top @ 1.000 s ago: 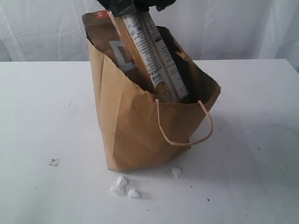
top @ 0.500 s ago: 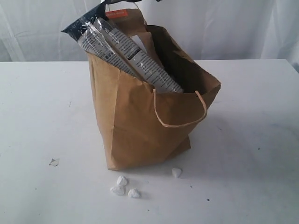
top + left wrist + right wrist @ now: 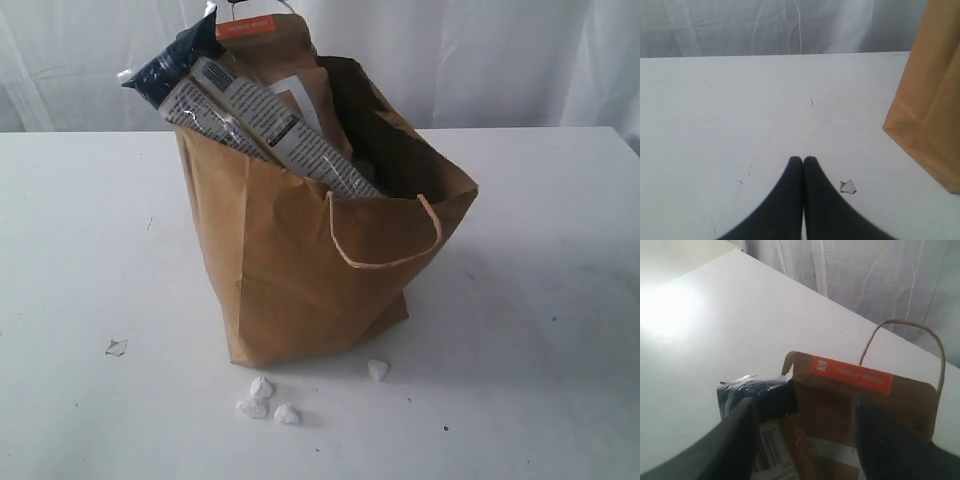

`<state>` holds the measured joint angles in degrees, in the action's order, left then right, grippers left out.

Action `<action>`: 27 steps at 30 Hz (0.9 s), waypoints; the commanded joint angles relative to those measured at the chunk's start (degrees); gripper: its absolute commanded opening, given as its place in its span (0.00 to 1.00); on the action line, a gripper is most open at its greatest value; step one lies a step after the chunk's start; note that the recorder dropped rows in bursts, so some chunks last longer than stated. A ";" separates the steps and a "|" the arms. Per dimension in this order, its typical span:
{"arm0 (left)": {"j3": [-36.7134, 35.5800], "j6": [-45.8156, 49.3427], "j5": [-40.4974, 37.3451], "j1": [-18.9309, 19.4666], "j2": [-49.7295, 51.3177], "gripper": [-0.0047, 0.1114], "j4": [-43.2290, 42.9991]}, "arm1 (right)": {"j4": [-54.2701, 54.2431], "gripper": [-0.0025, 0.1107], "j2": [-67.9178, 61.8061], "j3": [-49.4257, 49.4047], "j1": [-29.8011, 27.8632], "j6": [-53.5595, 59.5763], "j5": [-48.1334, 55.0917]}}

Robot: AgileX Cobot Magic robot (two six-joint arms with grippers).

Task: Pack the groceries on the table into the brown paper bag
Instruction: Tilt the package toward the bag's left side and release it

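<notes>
Left gripper [image 3: 803, 161] is pinched closed and empty over the table [image 3: 715, 100]. Right gripper [image 3: 804, 407] is half open and empty above the pouch [image 3: 850, 375]. The bag [image 3: 300, 270] stands mid-table. The packet [image 3: 250, 115] pokes out toward 10 o'clock, the pouch at 12.

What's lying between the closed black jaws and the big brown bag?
One small pale scrap on the white table; the left wrist view shows it.
</notes>
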<state>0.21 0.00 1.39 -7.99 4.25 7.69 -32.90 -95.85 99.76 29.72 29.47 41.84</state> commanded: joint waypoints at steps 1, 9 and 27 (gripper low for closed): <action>-0.21 0.00 -0.09 0.13 -0.27 0.04 -0.05 | 0.30 0.48 0.33 0.05 -0.07 -1.28 -0.35; -0.21 0.00 -0.09 0.13 -0.27 0.04 -0.05 | 0.79 0.48 0.33 0.05 -0.07 -2.46 1.81; -0.21 0.00 -0.09 0.13 -0.27 0.04 -0.05 | 5.19 0.48 0.33 0.05 -0.07 -4.18 6.39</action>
<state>0.21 0.00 1.39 -7.99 4.25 7.69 -29.88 -95.85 99.76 29.72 25.93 46.75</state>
